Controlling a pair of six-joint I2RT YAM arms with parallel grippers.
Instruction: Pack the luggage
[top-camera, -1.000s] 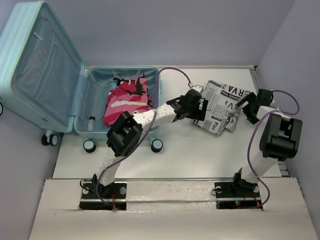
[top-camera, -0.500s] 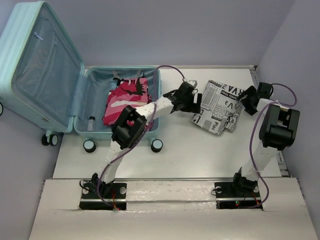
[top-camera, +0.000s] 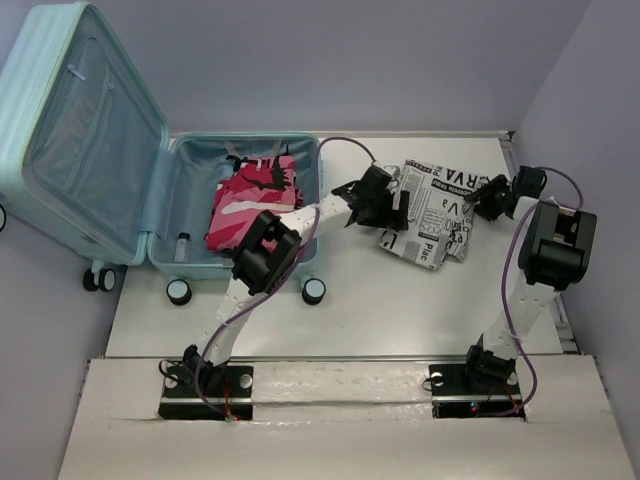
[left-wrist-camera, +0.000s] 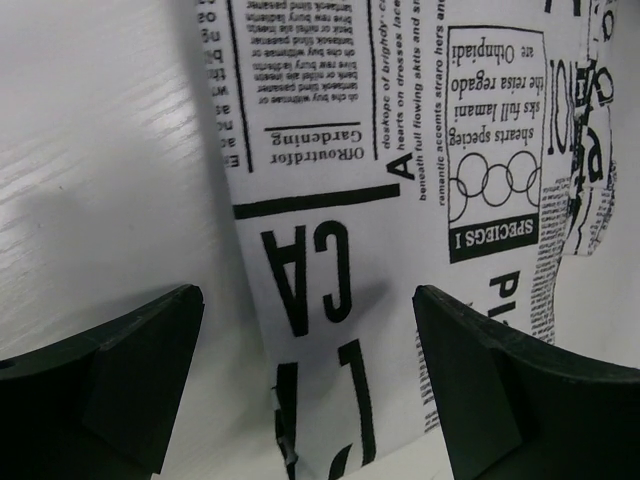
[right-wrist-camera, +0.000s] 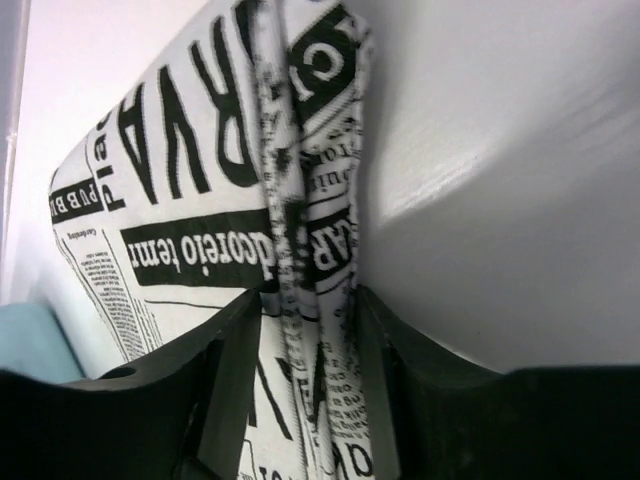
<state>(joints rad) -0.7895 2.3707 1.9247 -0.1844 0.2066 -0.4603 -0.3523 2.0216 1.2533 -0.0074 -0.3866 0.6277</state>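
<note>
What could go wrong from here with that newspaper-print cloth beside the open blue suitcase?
1. The right gripper pinches only the folded edge of the black-and-white newspaper-print cloth; lifted from there, its layers may unfold or slip out.
2. The left gripper hangs open over the opposite edge, gripping nothing, so a one-sided lift would likely drag the cloth.
3. The pale aqua hard-shell suitcase holds a pink camouflage garment; a loosened cloth might drape over its wall.
</note>
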